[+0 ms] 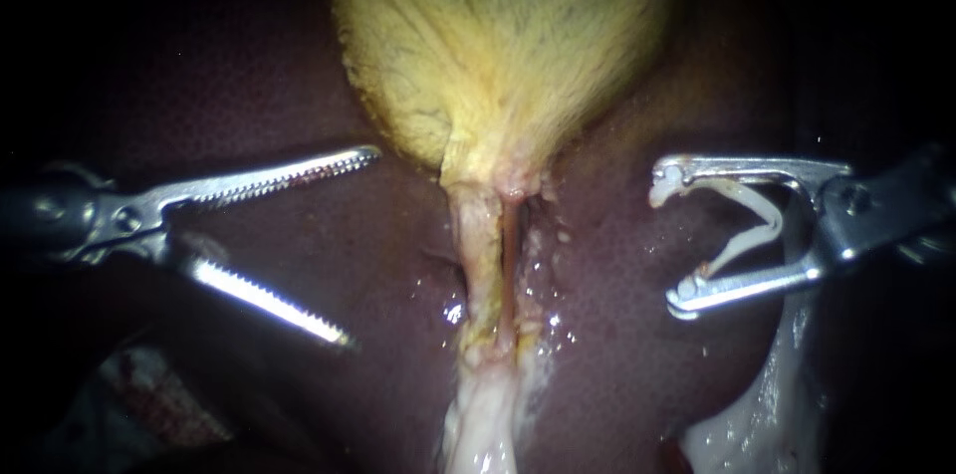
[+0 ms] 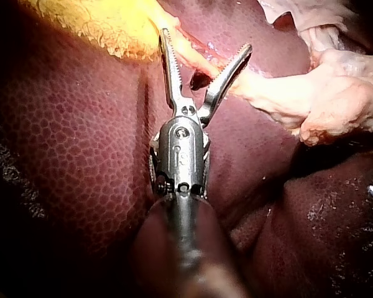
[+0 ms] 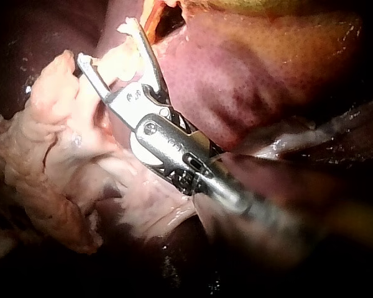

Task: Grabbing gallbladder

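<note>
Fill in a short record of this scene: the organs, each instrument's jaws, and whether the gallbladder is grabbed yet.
Gallbladder: yellow, lying on the liver, narrowing to tubes
Left instrument: jaws open, holding nothing, beside the tubes
Right instrument: jaws hold a pale clip, which touches both
Grabbed yet: no, neither instrument touches the gallbladder

The left instrument [image 1: 362, 246] gapes wide, while the right instrument [image 1: 669, 241] holds a clip [image 1: 769, 222].
</note>
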Robot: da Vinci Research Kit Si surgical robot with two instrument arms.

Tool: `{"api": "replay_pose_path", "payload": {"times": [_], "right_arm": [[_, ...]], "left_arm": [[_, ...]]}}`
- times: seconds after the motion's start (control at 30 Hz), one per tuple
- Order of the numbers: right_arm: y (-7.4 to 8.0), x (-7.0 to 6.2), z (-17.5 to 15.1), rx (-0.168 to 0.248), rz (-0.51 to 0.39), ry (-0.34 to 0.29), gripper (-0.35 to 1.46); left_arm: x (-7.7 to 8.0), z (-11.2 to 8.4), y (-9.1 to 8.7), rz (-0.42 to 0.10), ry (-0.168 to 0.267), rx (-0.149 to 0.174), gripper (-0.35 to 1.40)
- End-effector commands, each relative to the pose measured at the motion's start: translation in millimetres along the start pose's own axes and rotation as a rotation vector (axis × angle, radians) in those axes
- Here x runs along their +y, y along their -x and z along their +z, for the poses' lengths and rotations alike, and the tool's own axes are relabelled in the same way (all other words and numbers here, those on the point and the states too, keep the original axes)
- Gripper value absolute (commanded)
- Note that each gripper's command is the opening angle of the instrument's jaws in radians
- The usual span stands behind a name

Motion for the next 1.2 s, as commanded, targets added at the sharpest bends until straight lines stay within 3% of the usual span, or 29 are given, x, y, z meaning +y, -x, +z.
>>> {"api": "replay_pose_path", "payload": {"times": [0.03, 0.1, 0.43, 0.57, 0.7, 0.93, 1.07, 1.2], "right_arm": [[0.0, 0.0, 0.0, 0.000, 0.000, 0.000, 0.60], [0.0, 0.0, 0.0, 0.000, 0.000, 0.000, 0.60], [0.0, 0.0, 0.0, 0.000, 0.000, 0.000, 0.60], [0.0, 0.0, 0.0, 0.000, 0.000, 0.000, 0.60], [0.0, 0.0, 0.0, 0.000, 0.000, 0.000, 0.60], [0.0, 0.0, -0.1, 0.000, 0.000, 0.000, 0.60], [0.0, 0.0, -0.1, 0.000, 0.000, 0.000, 0.60], [0.1, 0.0, -0.1, 0.000, 0.000, -0.001, 0.60]], "left_arm": [[0.0, 0.0, 0.0, 0.000, 0.000, 0.000, 1.16], [0.0, 0.0, 0.1, 0.000, 0.009, 0.003, 1.16], [0.5, 1.3, -0.1, -0.270, 0.135, 0.017, 0.88], [1.5, 2.7, -0.7, -0.304, 0.164, 0.025, 0.81], [2.5, 4.4, -1.2, -0.325, 0.177, 0.057, 0.78], [4.1, 7.0, -2.1, -0.364, 0.191, 0.081, 0.64], [4.7, 7.6, -2.4, -0.383, 0.195, 0.097, 0.42], [5.0, 7.5, -2.7, -0.414, 0.217, 0.114, 0.04]]}}
